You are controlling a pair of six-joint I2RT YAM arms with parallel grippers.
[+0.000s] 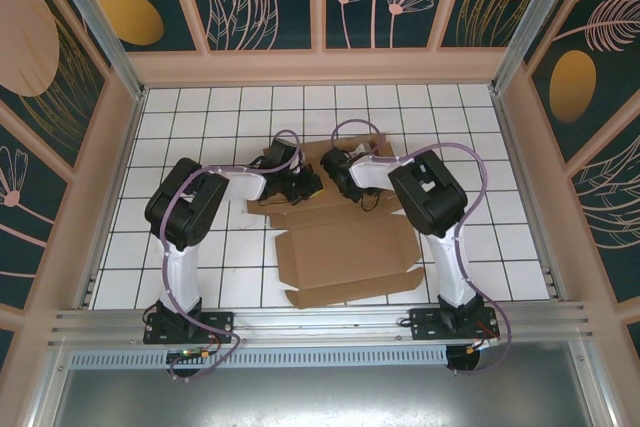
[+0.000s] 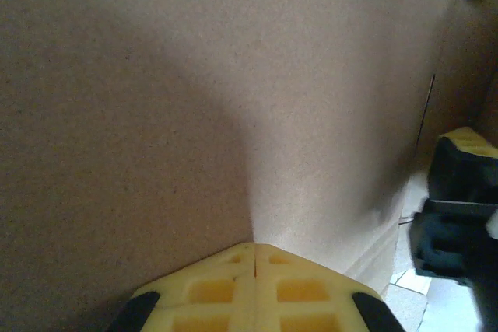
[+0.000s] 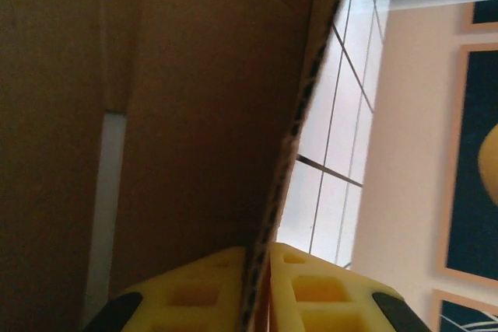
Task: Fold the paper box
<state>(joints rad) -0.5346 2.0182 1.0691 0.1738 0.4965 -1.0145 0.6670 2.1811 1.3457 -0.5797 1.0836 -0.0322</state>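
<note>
The paper box (image 1: 350,257) is a brown cardboard sheet in the middle of the table. Its near panel lies flat and its far part is raised between the two arms. My left gripper (image 1: 308,185) is at the raised part's left side. In the left wrist view its yellow fingers (image 2: 226,289) are shut together, tips against the bare cardboard (image 2: 194,75), with nothing between them. My right gripper (image 1: 335,169) is shut on a flap of the box, whose corrugated edge (image 3: 299,114) runs up from between the yellow fingers (image 3: 327,289). The right gripper (image 2: 459,207) is also visible in the left wrist view, low at the right edge.
The white gridded table (image 1: 200,127) is walled in pink on three sides, with an aluminium rail (image 1: 320,322) along the near edge by the arm bases. Open tiles (image 3: 342,114) lie to the right of the held flap.
</note>
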